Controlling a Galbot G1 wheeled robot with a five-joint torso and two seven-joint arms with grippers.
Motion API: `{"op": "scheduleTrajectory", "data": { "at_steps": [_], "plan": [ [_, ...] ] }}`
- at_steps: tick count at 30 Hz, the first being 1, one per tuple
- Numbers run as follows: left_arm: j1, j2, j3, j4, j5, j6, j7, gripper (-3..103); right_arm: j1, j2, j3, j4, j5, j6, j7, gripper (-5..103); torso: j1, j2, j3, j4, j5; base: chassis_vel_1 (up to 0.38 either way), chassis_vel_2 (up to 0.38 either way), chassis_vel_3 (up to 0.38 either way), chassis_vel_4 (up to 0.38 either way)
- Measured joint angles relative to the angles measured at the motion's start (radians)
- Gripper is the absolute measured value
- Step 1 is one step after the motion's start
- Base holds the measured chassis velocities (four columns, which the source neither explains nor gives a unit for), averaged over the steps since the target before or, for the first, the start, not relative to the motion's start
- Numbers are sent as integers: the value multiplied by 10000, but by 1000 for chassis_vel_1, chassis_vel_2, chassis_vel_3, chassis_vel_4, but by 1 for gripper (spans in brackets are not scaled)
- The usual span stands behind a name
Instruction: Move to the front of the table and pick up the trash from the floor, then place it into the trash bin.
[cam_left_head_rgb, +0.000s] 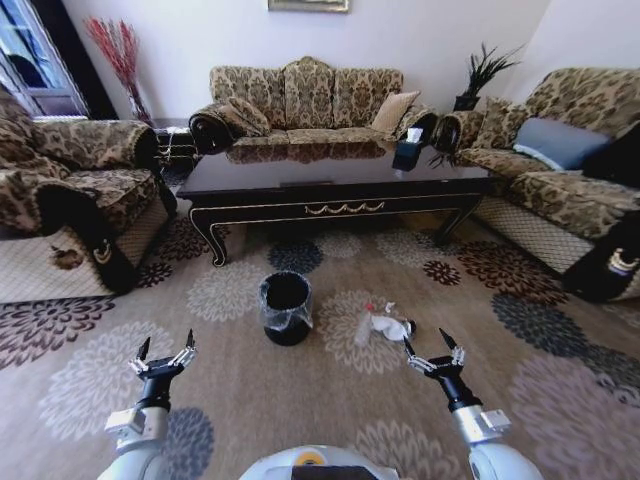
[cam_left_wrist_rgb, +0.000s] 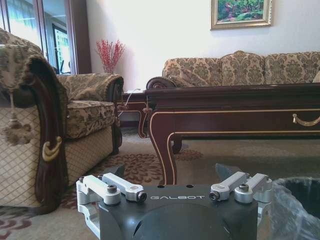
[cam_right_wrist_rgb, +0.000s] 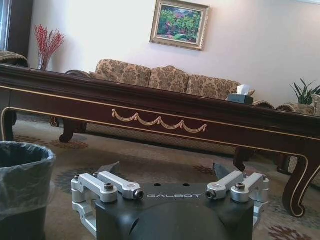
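Note:
The dark glossy table (cam_left_head_rgb: 340, 185) with gold ornament on its front rail stands ahead of me, also in the left wrist view as table (cam_left_wrist_rgb: 235, 112) and in the right wrist view as table (cam_right_wrist_rgb: 160, 117). On the patterned floor (cam_left_head_rgb: 330, 400) stands the black trash bin (cam_left_head_rgb: 286, 307) with a crinkly liner, bin (cam_left_wrist_rgb: 300, 205), bin (cam_right_wrist_rgb: 22, 185). To its right lies the trash: a clear bottle (cam_left_head_rgb: 365, 325) with red cap and a white paper wad (cam_left_head_rgb: 390, 326). My left gripper (cam_left_head_rgb: 165, 350) hovers open near the bin's left. My right gripper (cam_left_head_rgb: 432, 352) hangs open just short of the trash.
Patterned sofas ring the room: one on the left (cam_left_head_rgb: 70, 200), one behind the table (cam_left_head_rgb: 305, 100), one on the right (cam_left_head_rgb: 560, 170). A dark tissue box (cam_left_head_rgb: 407, 152) sits on the table. Open carpet lies between me and the table.

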Motion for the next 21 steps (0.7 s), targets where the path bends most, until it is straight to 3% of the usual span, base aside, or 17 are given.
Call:
{"op": "scheduleTrajectory", "data": {
  "at_steps": [8,15,21],
  "plan": [
    [-39,104,90,-23,74,57,2,100,19,28,-19,-72,-124,24,101,100,1,1,2,0,-5,-234,238,223,-231],
    [-354,529,516,-108,299,448,-84,100,44,40,-40,-174,-285,96,180,100,1,0,2,2,-4,-140,138,124,-134],
    [-1121,1557,1589,-362,71,1815,-647,100,-6,68,-18,-281,-319,170,178,100,0,1,-2,-5,-2,0,0,0,0]
  ]
}}
